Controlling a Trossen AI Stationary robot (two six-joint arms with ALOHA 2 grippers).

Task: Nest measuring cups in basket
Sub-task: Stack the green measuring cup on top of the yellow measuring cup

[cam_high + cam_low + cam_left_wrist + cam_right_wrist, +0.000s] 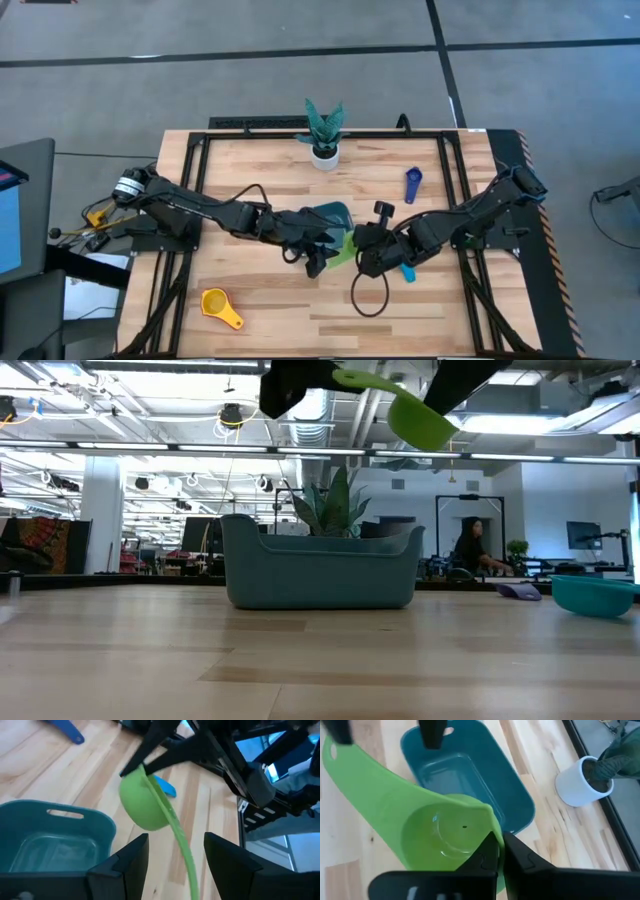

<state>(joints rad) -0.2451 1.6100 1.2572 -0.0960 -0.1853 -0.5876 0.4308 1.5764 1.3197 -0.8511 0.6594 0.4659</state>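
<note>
The right pincer point(499, 851) is clamped on the rim of the green plastic measuring cup point(445, 837), held in the air just beside the teal plastic basket point(517, 795). The left pincer point(172, 852) stands released around the cup's handle. Best to centre the cup over the basket, level it, and lower gently.

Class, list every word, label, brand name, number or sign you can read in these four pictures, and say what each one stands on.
None can be read.
Green measuring cup: no marking legible.
Teal basket: plain walls.
White plant pot: plain.
Monitor in the room behind: too small to read.
Blue screen beside the table: too blurred to read.
</note>
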